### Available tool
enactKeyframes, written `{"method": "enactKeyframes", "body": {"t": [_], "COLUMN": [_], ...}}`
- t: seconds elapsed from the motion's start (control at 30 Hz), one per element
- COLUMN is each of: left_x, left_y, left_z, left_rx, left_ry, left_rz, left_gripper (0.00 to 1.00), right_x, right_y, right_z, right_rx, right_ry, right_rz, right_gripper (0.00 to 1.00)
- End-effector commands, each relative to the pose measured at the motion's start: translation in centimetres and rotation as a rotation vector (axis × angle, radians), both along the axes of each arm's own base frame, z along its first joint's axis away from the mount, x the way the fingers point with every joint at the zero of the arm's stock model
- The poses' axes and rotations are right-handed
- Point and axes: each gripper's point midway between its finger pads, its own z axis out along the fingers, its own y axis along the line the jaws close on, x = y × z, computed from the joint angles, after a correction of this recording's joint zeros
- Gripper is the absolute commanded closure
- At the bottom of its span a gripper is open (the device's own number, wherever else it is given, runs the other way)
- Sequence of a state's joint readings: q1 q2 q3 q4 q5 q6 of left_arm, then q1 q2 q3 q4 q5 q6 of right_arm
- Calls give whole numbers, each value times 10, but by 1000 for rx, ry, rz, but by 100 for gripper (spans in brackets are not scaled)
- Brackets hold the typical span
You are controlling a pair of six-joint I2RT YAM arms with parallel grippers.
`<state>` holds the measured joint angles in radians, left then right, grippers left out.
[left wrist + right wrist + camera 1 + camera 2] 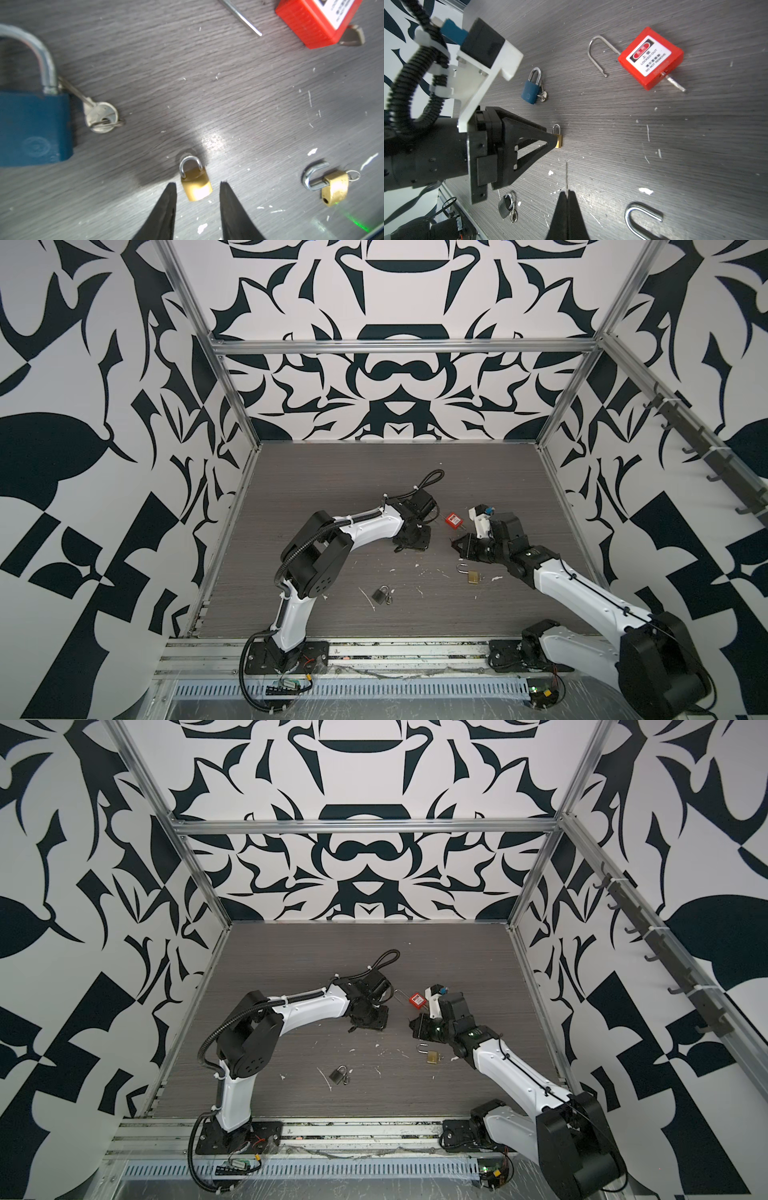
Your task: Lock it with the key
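Note:
A small brass padlock (196,185) with its shackle closed lies flat on the grey table (249,104). My left gripper (198,182) is open, one finger on each side of the lock's body with a gap on both sides. In the right wrist view the same small brass padlock (559,141) sits at the tip of the left gripper's fingers (548,141). My right gripper (566,190) is shut on a thin metal key (566,176), seen edge-on, whose blade points toward that lock. In both top views the left gripper (409,543) (365,1023) hides the lock, and the right gripper (454,544) (413,1025) faces it.
Other locks lie around: a red padlock (453,521) (651,59) with open shackle and key inserted, a blue padlock (33,126) (530,92) with a key beside it, a larger brass padlock (471,576) (334,187) with open shackle, and a dark padlock (379,595) (505,205).

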<state>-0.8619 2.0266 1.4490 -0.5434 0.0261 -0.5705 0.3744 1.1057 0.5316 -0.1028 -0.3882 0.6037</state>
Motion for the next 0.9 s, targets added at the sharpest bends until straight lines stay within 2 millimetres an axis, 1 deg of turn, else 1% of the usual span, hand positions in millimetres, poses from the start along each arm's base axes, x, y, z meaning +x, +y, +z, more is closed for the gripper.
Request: {"method": "enactKeyframes", "body": {"t": [0.0,0.03,0.13,0.23,0.3,0.4,0.43,0.5,0.6,0.67,0.7,0.77,0.8,0.87], "left_x": [6,8,19,33,41,48,50,52,50,46,44,39,37,33], "left_y": [5,5,6,10,18,31,36,48,58,63,66,71,72,75], "left_z": [2,7,37,76,102,135,145,161,174,178,179,180,181,182], "left_rx": [21,14,-16,-55,-72,-96,-100,-100,-130,-162,-180,-220,-246,-283], "left_ry": [-15,-31,-120,-240,-328,-456,-495,-579,-683,-738,-762,-799,-816,-834], "left_rz": [10,12,14,20,33,49,55,69,58,45,49,57,59,68], "left_gripper": [60,59,57,55,53,49,47,36,23,16,10,2,1,1], "right_x": [2,1,-2,-3,-3,-1,0,4,11,15,17,20,22,23], "right_y": [3,4,6,9,14,21,23,28,35,41,43,46,47,49], "right_z": [3,2,-5,-13,-19,-25,-28,-33,-43,-47,-49,-51,-53,-56], "right_rx": [25,25,27,35,45,67,71,77,86,93,89,78,68,50], "right_ry": [-5,2,33,63,85,105,111,126,150,164,168,169,169,169], "right_rz": [7,11,23,41,56,83,93,114,139,153,160,168,168,174], "right_gripper": [100,100,100,100,100,100,100,100,100,100,100,100,100,100]}}
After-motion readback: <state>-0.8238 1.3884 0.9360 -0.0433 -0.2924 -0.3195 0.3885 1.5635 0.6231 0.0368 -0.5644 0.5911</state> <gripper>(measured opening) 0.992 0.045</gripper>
